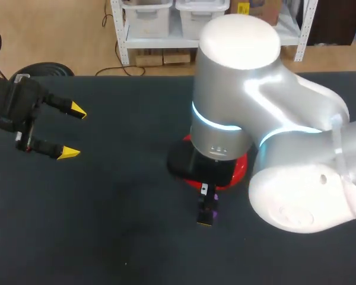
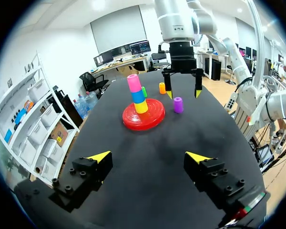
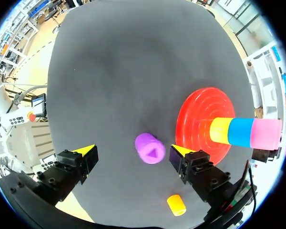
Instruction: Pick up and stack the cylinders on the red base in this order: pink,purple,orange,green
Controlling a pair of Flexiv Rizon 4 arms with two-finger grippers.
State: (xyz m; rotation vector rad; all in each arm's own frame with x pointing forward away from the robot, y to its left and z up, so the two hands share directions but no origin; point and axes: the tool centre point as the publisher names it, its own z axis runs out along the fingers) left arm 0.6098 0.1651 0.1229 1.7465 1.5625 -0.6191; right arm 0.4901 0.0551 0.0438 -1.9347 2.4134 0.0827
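left wrist view: three stacked cylinders (image 2: pixel 137 97), three loose; left claw (image 2: pixel 148 156), right claw (image 2: pixel 183 93) wide.

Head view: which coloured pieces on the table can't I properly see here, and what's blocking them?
Red round base: only rim slivers show; the silver right arm covers the rest.
Yellow, blue and pink stack: hidden under that arm.
Orange cylinder and green cylinder: hidden behind it too.
Purple cylinder: just a sliver shows beneath the right gripper.
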